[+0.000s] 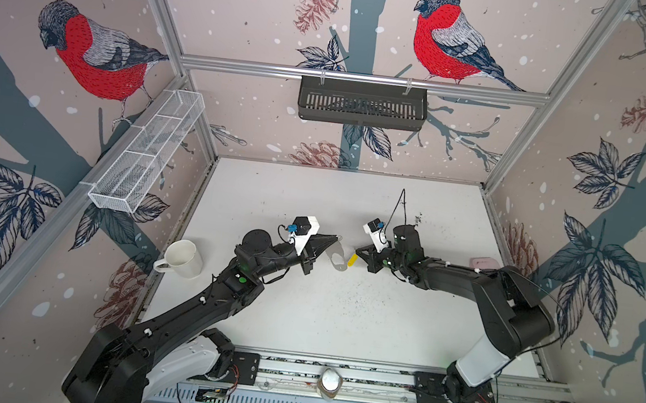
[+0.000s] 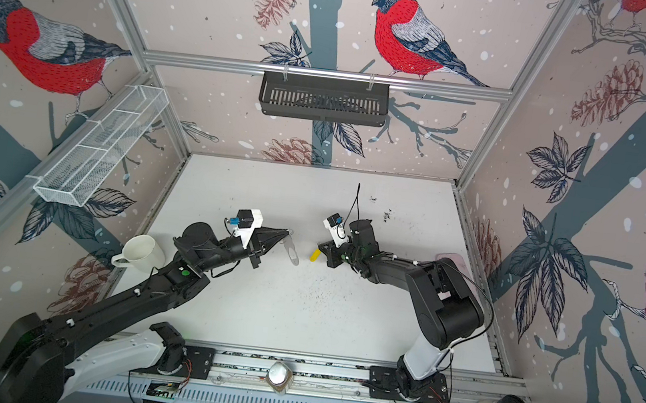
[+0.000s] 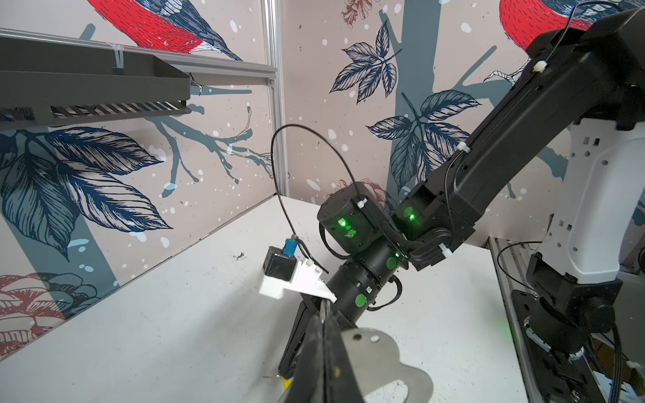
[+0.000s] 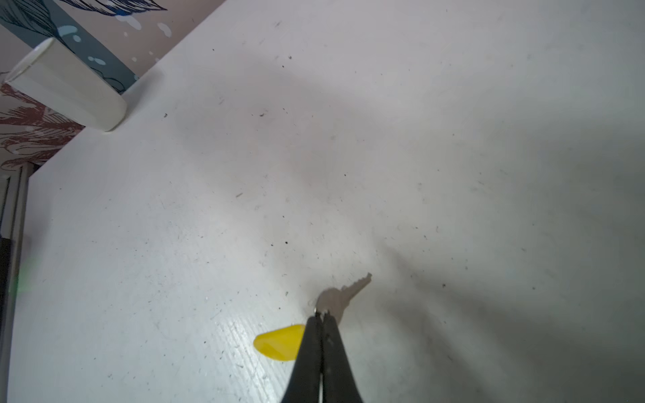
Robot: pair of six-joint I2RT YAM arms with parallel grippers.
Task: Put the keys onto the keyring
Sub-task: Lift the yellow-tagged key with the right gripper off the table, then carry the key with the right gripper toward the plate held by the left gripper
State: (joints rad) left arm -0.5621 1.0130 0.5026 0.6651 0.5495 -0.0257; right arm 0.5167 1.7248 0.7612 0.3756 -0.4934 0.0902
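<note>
Right gripper (image 4: 323, 315) jaws clamped on the keys (image 4: 333, 300) at the key's head, yellow tag beside the jaws, blade poking past the tips. Left gripper (image 3: 323, 343) jaws clamped on the keyring's ring, both above the desk (image 4: 419, 139). Risk: thin pinch lets the key pivot or drop when pushed against a ring.

We see the keyring (image 1: 337, 256) left of the keys (image 1: 352, 260) at the table's (image 1: 340, 317) middle; a mug (image 1: 180, 258) stands at its left edge.
</note>
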